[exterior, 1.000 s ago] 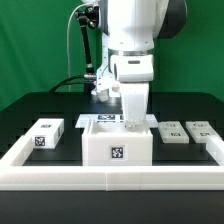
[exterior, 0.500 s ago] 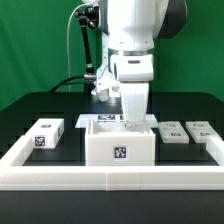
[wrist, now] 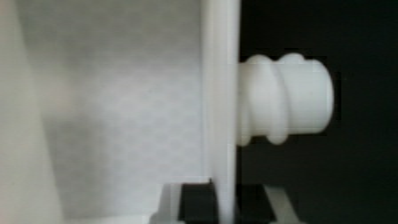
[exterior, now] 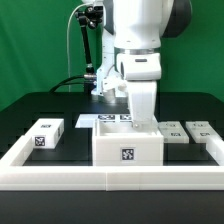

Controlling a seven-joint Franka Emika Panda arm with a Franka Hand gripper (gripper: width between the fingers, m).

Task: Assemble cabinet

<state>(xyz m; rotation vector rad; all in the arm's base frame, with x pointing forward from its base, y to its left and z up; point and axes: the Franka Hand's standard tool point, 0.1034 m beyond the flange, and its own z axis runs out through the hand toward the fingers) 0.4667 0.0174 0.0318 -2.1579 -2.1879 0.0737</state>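
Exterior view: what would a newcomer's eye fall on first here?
The big white arm fills the centre, its tool reaching down to the rim of the white box at the front. A small tagged block sits at the exterior view's left and two flat tagged pieces at its right.
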